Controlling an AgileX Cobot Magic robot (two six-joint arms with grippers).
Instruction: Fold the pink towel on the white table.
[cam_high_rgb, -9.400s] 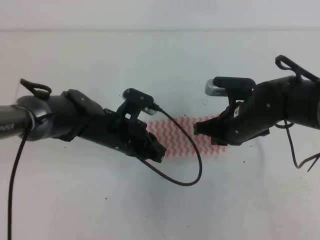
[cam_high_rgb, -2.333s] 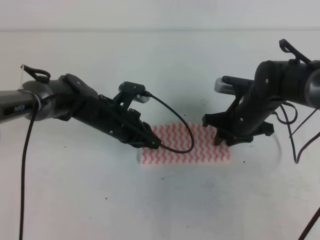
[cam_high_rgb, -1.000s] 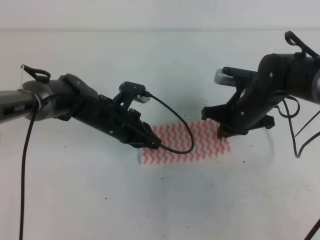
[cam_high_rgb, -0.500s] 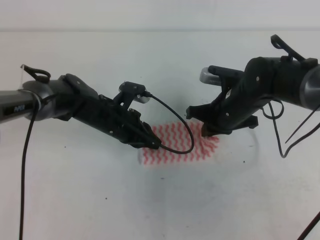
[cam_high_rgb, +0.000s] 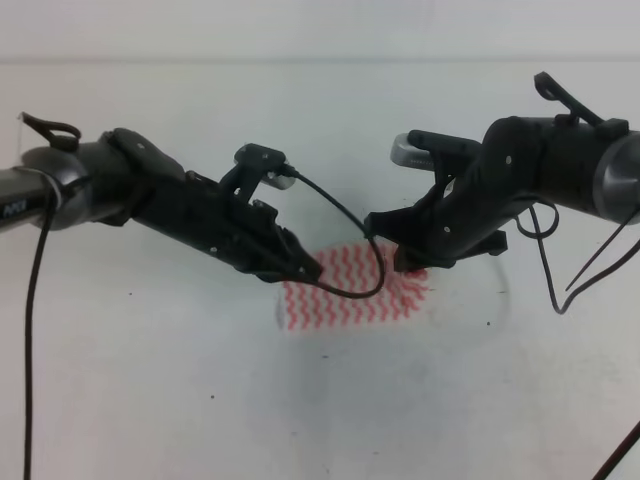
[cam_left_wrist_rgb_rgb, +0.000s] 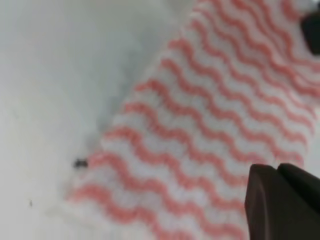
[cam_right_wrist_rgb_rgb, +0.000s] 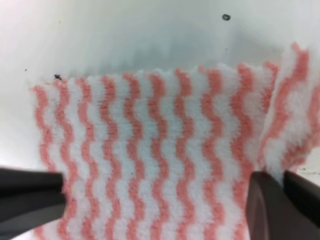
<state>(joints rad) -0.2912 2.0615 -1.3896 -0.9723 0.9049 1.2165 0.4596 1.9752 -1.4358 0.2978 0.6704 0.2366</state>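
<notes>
The pink towel (cam_high_rgb: 345, 297) lies on the white table (cam_high_rgb: 180, 400), its zigzag stripes showing in the left wrist view (cam_left_wrist_rgb_rgb: 190, 145) and the right wrist view (cam_right_wrist_rgb_rgb: 150, 150). My right gripper (cam_high_rgb: 408, 262) (cam_right_wrist_rgb_rgb: 283, 200) is shut on the towel's right edge, which stands lifted and curled over beside the fingers. My left gripper (cam_high_rgb: 305, 270) (cam_left_wrist_rgb_rgb: 278, 195) hovers over the towel's left part with its fingers together and nothing seen between them. Its dark tip (cam_right_wrist_rgb_rgb: 30, 200) also shows at the far side of the cloth in the right wrist view.
A black cable (cam_high_rgb: 370, 270) loops from the left wrist camera across the towel's middle. Small dark specks (cam_high_rgb: 212, 396) dot the table. Both arms slant in from the sides, the right arm's cables (cam_high_rgb: 560, 270) hanging at the right.
My right gripper has moved left with the towel's right edge, so the cloth looks narrower. The left arm has risen a little and shifted slightly back.
</notes>
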